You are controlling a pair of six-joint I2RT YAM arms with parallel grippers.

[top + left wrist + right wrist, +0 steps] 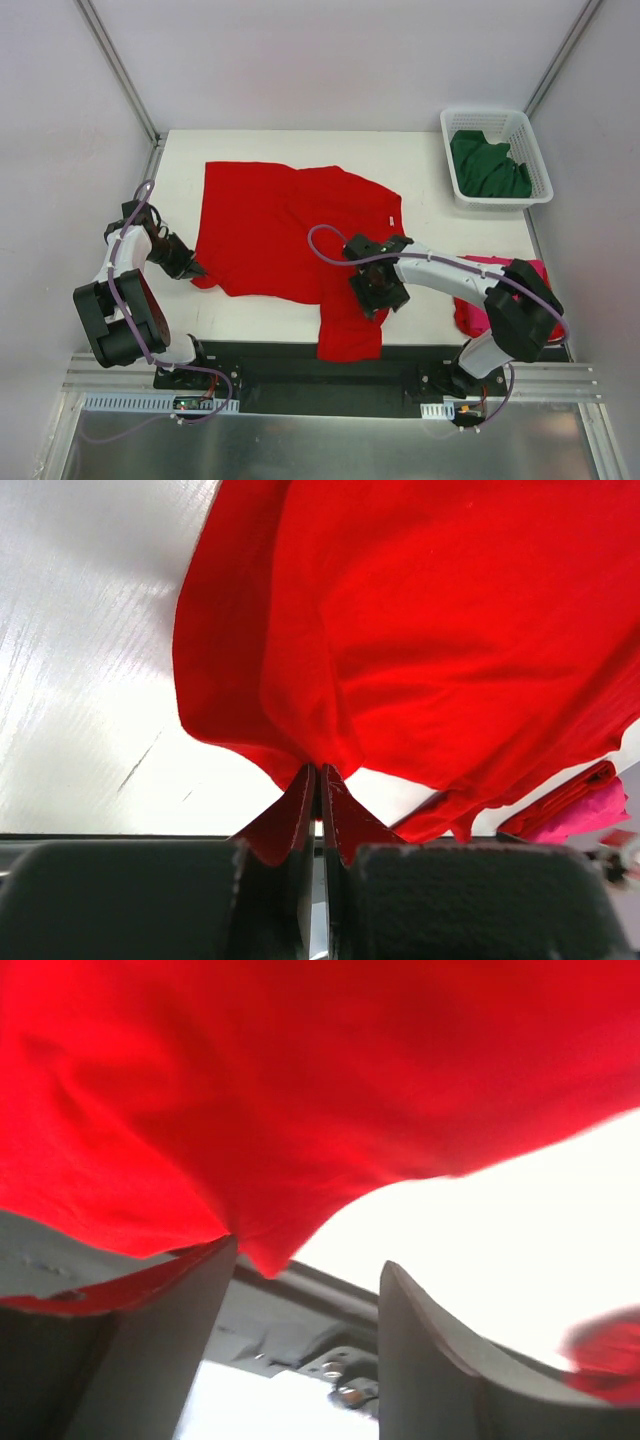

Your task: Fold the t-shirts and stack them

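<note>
Left gripper (pixel 320 777) is pinched tight on the near-left edge of the red t-shirt (pixel 265 225), whose cloth spreads away from it across the white table (pixel 420 165). Right gripper (pixel 305 1300) stands with its jaws apart over the shirt's near-right part, red cloth lying against one finger (pixel 170 1340) with nothing clamped. Close to that gripper, under its own arm, lies the magenta t-shirt (pixel 468 318). Far beyond it, the green t-shirt (pixel 488 168) sits in the white basket (pixel 485 113).
</note>
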